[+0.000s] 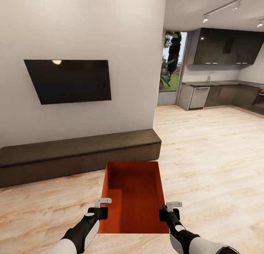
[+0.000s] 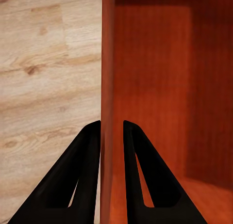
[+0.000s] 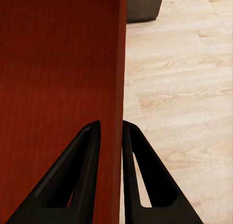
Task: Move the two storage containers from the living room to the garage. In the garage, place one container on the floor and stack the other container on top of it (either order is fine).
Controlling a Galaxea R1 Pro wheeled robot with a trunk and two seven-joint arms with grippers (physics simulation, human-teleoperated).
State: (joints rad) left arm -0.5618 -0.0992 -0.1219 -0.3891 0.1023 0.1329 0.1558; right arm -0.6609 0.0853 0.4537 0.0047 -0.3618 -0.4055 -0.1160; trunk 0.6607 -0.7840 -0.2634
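Two black claws, left (image 1: 98, 213) and right (image 1: 165, 213), are pinching the thin side walls of an orange-red, open-top plastic box (image 1: 132, 195) between them, over light wood-plank flooring (image 1: 205, 166).

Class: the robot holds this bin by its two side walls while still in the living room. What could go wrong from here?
1. Each gripper, left and right, pinches only a thin wall of the storage container, so it might slip or tilt.
2. The low cabinet sits just ahead; turning carelessly could knock the container against it.
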